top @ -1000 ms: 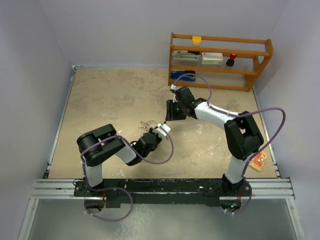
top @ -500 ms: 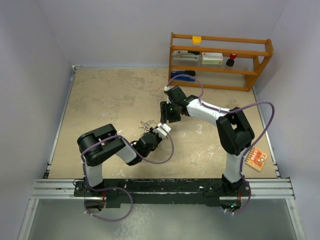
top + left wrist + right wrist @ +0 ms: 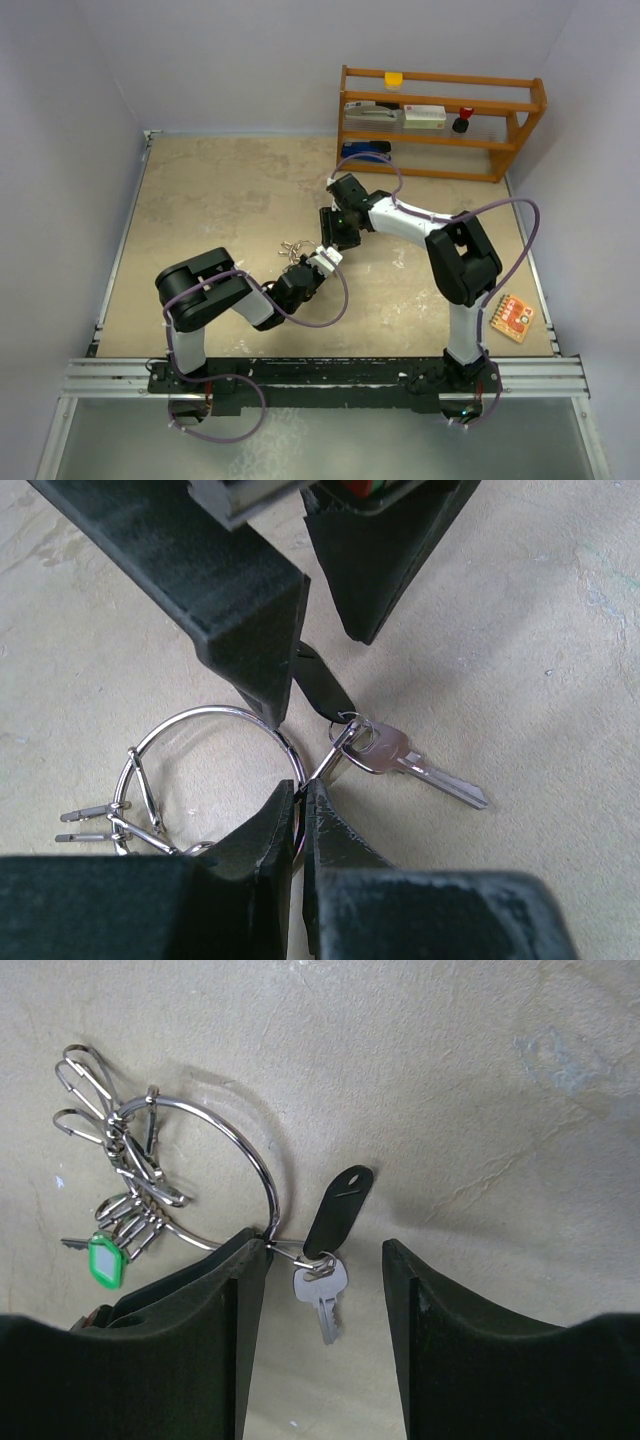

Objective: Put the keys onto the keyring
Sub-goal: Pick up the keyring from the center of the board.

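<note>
The keyring (image 3: 196, 714) is a thin silver wire ring lying on the beige table. My left gripper (image 3: 300, 786) is shut on its right side. A silver key (image 3: 425, 768) and a black tag (image 3: 322, 686) hang from a small clip by the pinch point. My right gripper (image 3: 322, 1243) is open, with its fingers either side of that silver key (image 3: 323, 1305) and black tag (image 3: 338, 1210). Its left finger touches the keyring (image 3: 257, 1165). A key with a green head (image 3: 103, 1261) sits on the ring's far side among several silver clips. In the top view the keys (image 3: 293, 246) lie just behind the left gripper (image 3: 303, 260) and to the left of the right gripper (image 3: 330, 243).
A wooden shelf (image 3: 440, 120) with small items stands at the back right. An orange card (image 3: 511, 317) lies on the table by the right arm's base. Purple walls close in the table on three sides.
My right gripper has moved left and down toward the keys, and the right arm's elbow has swung left. The left arm and the keyring have not moved.
</note>
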You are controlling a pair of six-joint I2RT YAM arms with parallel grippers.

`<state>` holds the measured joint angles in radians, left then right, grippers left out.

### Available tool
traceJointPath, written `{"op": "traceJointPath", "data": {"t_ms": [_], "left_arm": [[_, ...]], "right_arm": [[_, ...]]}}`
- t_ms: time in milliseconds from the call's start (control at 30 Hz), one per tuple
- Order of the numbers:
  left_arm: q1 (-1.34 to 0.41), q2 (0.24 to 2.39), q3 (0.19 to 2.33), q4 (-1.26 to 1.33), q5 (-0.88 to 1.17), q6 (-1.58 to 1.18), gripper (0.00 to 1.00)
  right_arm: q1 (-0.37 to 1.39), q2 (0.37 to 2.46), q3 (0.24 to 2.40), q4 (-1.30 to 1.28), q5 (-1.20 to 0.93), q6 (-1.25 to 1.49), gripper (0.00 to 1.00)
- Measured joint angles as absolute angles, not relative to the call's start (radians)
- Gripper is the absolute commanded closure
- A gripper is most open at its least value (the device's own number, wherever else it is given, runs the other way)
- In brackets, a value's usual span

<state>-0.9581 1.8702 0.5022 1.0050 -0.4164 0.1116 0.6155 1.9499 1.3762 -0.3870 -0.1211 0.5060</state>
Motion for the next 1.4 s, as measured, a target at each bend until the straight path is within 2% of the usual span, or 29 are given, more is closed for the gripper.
{"op": "traceJointPath", "data": {"t_ms": [867,1400], "left_arm": [[-0.958,1.872,0.504,1.006,-0.417,0.105,1.00],[-0.958,1.872,0.505,1.005,-0.417,0.105,1.00]], "right_arm": [[0.617,2.014,1.414,-0.403,-0.100,0.506,0.59],[0.617,2.028,1.433,-0.426,-0.073,0.506,0.73]]}}
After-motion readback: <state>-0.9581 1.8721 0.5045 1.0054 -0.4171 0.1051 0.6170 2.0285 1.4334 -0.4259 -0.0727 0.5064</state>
